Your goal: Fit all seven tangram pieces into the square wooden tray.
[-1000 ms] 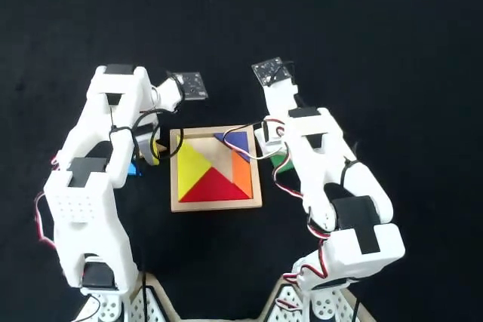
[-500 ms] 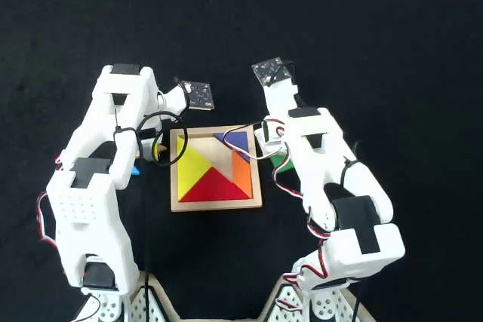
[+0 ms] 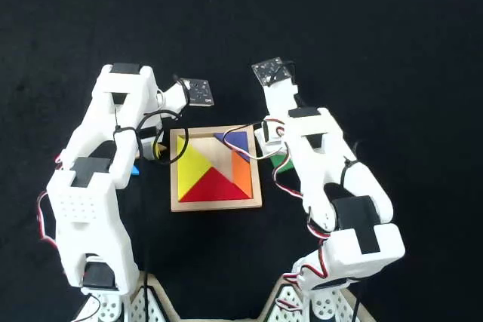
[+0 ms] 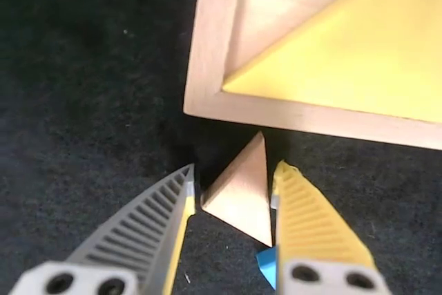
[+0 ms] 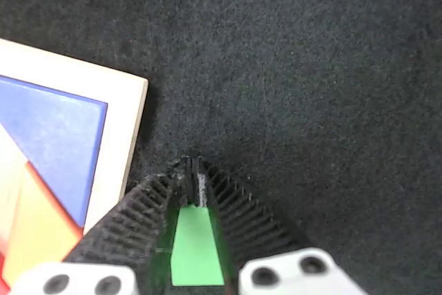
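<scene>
Four pieces in tray: large yellow triangle (image 3: pixel 192 171), red triangle (image 3: pixel 217 186), orange piece (image 3: pixel 241 173) along the right wall, blue triangle (image 3: pixel 236 140) in the far right corner.
Square wooden tray (image 3: pixel 216 204): flat on black cloth (image 3: pixel 377 50), between the two arms; bare wood floor showing along the far edge, beside the blue triangle.
Left gripper (image 4: pixel 236 169): low at the tray's outer left side, fingers parted, astride a tan wooden triangle (image 4: pixel 242 195); thin gaps on either flank, not clamped.
Tan wooden triangle: flat on the cloth, apex just short of the tray rim (image 4: pixel 207 46), not touching.
Small blue piece (image 4: pixel 266 262): on the cloth, partly hidden under the yellow finger (image 4: pixel 304 226).
Right gripper (image 5: pixel 191 170): shut on nothing above a green piece (image 5: pixel 193 243), tips meeting beyond it.
Green piece: beneath the fingers, on the cloth just outside the tray's right wall (image 5: pixel 131 136).
</scene>
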Controlling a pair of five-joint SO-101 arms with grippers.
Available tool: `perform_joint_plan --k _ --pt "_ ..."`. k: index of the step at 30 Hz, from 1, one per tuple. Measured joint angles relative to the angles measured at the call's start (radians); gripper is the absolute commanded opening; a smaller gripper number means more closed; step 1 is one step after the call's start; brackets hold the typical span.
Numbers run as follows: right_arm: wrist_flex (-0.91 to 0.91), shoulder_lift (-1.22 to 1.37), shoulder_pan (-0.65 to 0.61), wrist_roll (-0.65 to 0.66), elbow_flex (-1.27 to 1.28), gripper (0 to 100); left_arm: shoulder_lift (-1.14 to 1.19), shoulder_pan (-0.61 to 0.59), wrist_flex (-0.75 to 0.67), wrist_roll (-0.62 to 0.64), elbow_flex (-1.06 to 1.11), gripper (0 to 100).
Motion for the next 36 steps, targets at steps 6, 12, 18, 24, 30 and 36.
perform_joint_plan --k 6,12,18,24,30,36 --pt "0.0 0.003 0.0 0.0 0.0 1.5 0.002 -0.015 -0.011 0.054 -0.012 31" --pt "0.0 0.003 0.0 0.0 0.0 1.5 0.003 -0.023 -0.021 0.061 -0.014 29" --pt "0.0 0.003 0.0 0.0 0.0 1.5 0.006 -0.023 -0.021 0.061 -0.014 29" --pt "0.0 0.003 0.0 0.0 0.0 1.5 0.006 -0.023 -0.021 0.061 -0.014 25" --pt "0.0 0.003 0.0 0.0 0.0 1.5 0.006 -0.023 -0.018 0.061 -0.011 20" --pt "0.0 0.003 0.0 0.0 0.0 1.5 0.005 -0.023 -0.017 0.061 -0.005 20"
